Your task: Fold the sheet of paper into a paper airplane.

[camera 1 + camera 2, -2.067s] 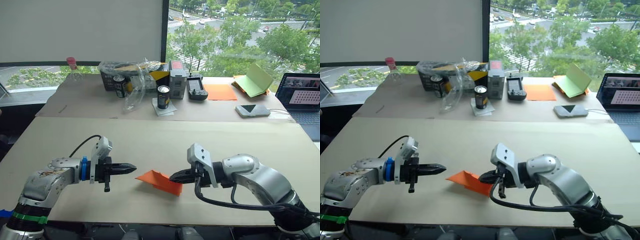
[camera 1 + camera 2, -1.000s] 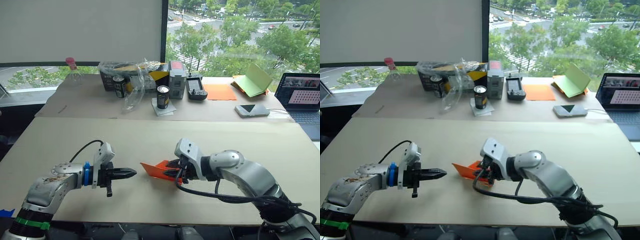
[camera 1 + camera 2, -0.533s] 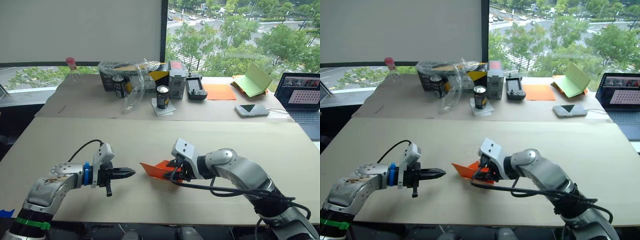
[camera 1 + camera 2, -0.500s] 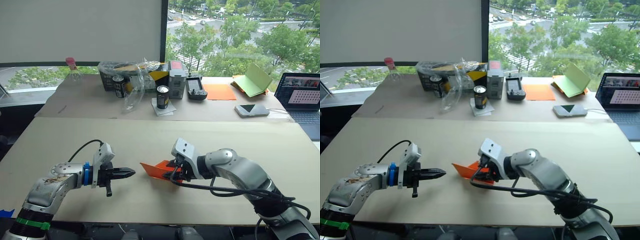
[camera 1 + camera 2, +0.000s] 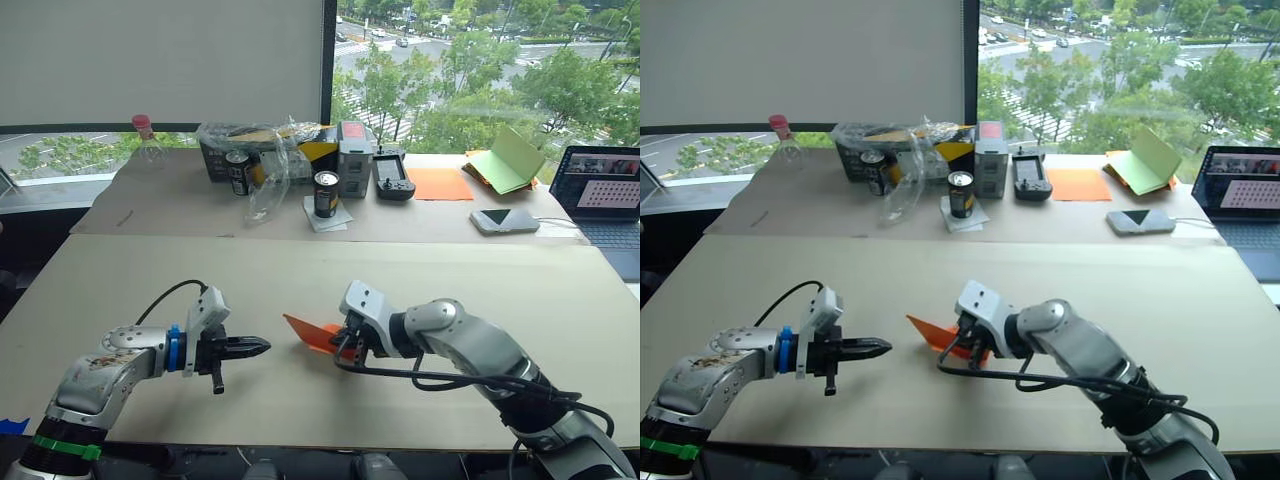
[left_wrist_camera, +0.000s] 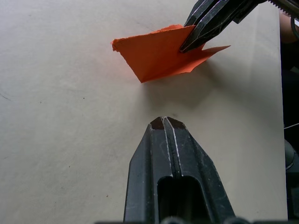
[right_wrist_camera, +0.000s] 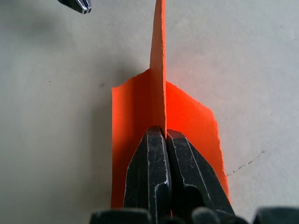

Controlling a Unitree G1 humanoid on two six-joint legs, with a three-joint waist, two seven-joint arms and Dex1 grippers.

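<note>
The paper airplane (image 5: pixel 316 332) is sitting near the middle of the bench (image 5: pixel 420 275), with the right tool (image 5: pixel 345 343) clamping its upright centre fold. The left tool (image 5: pixel 262 345) is hovering just beside the plane's point with its fingers pressed together, gripping nothing.

The pinch is catching only a narrow strip of thin paper, so any twist or pull of the right arm is likely to tear the fold or let the plane slip and splay open. A forward push from the left tool could also crumple the point.

The right wrist view is showing the fold standing edge-on with both wings spreading flat, which the head views are only hinting at. The left wrist view is showing what seems to be the plane lifted slightly, casting a shadow.
</note>
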